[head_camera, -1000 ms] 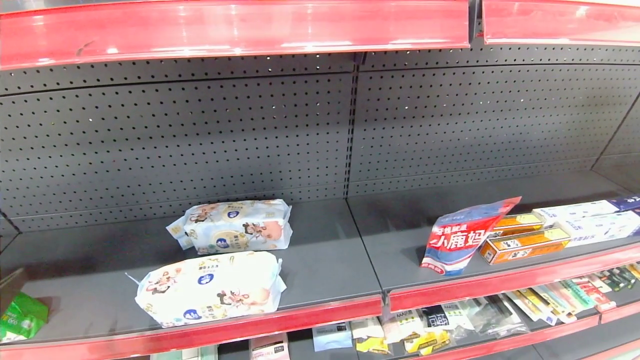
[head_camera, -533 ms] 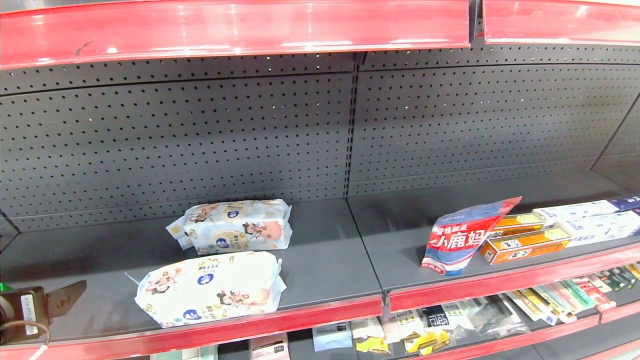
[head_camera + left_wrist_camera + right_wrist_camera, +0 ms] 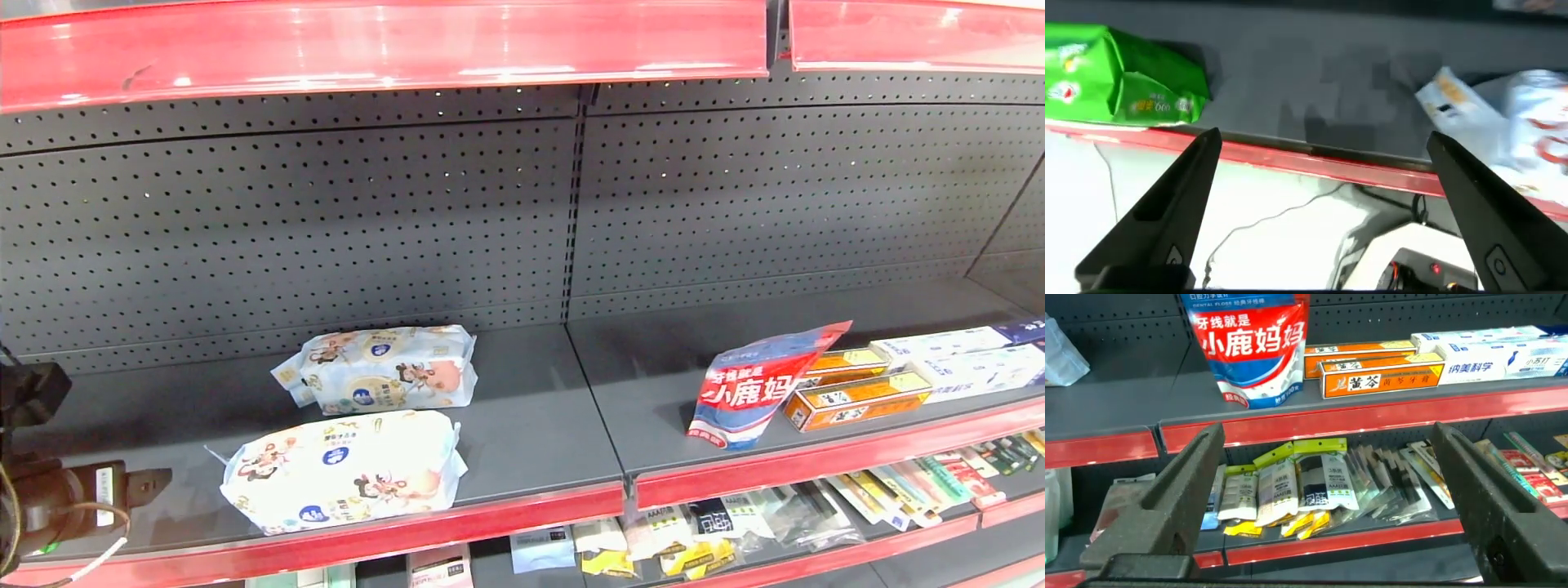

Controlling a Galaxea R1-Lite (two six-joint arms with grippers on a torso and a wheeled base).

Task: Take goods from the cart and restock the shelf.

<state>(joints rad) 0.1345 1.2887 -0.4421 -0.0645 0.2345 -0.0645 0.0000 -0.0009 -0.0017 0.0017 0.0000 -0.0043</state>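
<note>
**Both claws wide and empty at the shelf front; green pack lies at the shelf's left end**

The left gripper (image 3: 1323, 139) sits in front of the shelf (image 3: 531, 425), at its left end, just outside the red front lip (image 3: 490, 523). Its 2 fingers are spread wide with nothing between them. In the left wrist view, a green pack (image 3: 1123, 77) lies flat on the shelf just behind the red lip. It is off to 1 side of the claw and clear of both fingers.

The right gripper (image 3: 1328, 429) is also spread wide and carries nothing. It faces the right-hand bay of the shelf from the front and is apart from the goods there.

2 wipes packs with cartoon print lie in the left bay. The front wipes pack (image 3: 339, 471) lies close to the red lip, and the rear wipes pack (image 3: 380, 369) lies just behind it.

In the right bay, a red, white and blue pouch (image 3: 755, 384) leans tilted against 2 orange boxes (image 3: 857, 400). White and blue boxes (image 3: 963, 359) lie beside these, further right.

On the lower shelf (image 3: 1315, 539), small sachets (image 3: 1282, 494) lie in an overlapping row.
</note>
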